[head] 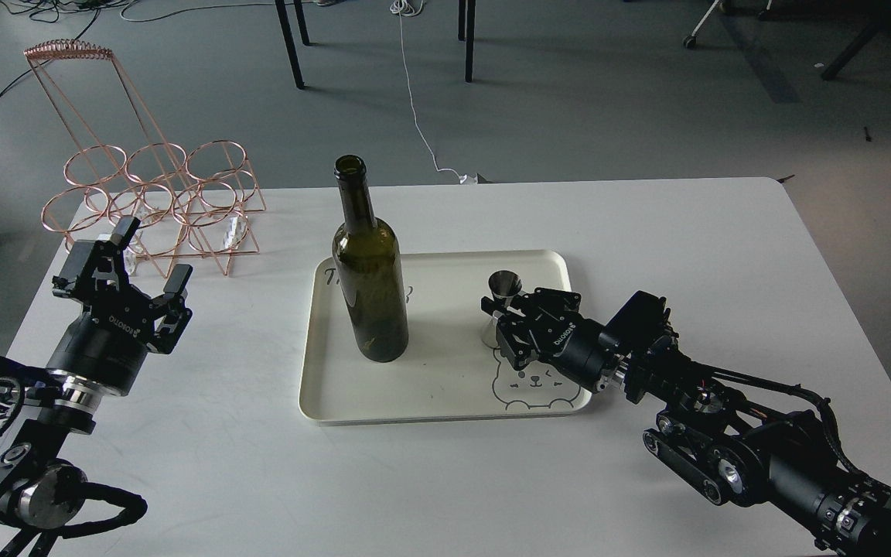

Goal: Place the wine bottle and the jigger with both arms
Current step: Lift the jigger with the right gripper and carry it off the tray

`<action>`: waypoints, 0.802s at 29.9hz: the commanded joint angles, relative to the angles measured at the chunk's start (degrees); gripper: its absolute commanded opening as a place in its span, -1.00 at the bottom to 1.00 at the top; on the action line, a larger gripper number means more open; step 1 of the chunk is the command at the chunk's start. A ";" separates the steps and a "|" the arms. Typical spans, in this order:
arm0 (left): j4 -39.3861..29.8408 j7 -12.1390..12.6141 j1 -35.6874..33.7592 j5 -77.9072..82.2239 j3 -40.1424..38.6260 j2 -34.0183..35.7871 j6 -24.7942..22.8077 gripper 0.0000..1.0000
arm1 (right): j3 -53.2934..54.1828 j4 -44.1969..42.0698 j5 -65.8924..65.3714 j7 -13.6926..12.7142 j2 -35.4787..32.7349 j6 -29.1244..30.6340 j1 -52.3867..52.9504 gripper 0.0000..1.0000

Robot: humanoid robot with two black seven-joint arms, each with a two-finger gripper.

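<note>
right gripper clasps slick, light jigger at its waist on tray; left gripper gapes wide, far from heavy, fragile bottle.

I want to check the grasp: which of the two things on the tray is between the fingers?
The jigger, small and silver, beside the right gripper; the tall wine bottle stands free.
</note>
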 commanded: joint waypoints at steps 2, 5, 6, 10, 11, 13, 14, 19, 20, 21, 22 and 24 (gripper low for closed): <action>0.00 0.01 -0.05 0.00 -0.02 0.01 0.00 0.96 | 0.35 0.61 0.00 0.00 -0.28 -1.45 0.17 -0.68; 0.00 0.01 -0.05 0.00 -0.02 0.01 0.00 0.96 | 0.97 1.75 0.00 0.00 -0.98 -2.12 0.61 -0.68; 0.00 0.01 -0.05 0.00 0.07 0.01 0.00 0.96 | 1.58 2.27 0.00 0.00 -1.94 -2.12 0.87 -0.67; 0.00 0.01 -0.05 0.00 -0.02 0.01 0.00 0.96 | 7.19 5.09 0.00 0.00 -5.11 -2.12 0.44 -0.67; 0.00 0.01 -0.05 0.00 0.07 0.01 0.00 0.96 | 8.95 5.35 0.00 0.00 -5.90 -2.12 0.08 -0.67; 0.00 0.01 -0.05 0.00 0.07 -0.08 0.00 0.96 | 12.12 6.06 0.00 0.00 -8.27 -2.12 -0.53 -0.67; 0.00 0.01 -0.05 0.00 0.07 -0.08 0.00 0.96 | 13.44 6.41 0.00 0.00 -9.32 -2.12 -1.06 -0.67; 0.00 0.01 -0.05 0.00 0.07 -0.08 0.00 0.96 | 18.98 7.03 0.00 0.00 -14.77 -2.12 -6.32 -0.66; 0.00 0.01 -0.05 0.00 0.07 -0.08 0.00 0.96 | 19.42 7.03 0.00 0.00 -15.57 -2.12 -7.47 -0.65; 0.00 0.01 0.04 0.00 0.07 0.01 0.00 0.96 | 20.12 7.03 0.00 0.00 -16.53 -2.12 -8.61 -0.62; 0.00 0.01 0.04 0.00 0.07 0.01 0.00 0.96 | 21.09 6.94 0.00 0.00 -17.24 -2.12 -9.93 -0.62; 0.00 0.01 0.04 0.00 0.07 0.01 0.00 0.96 | 22.67 6.94 0.00 0.00 -17.59 -2.12 -12.56 -0.62</action>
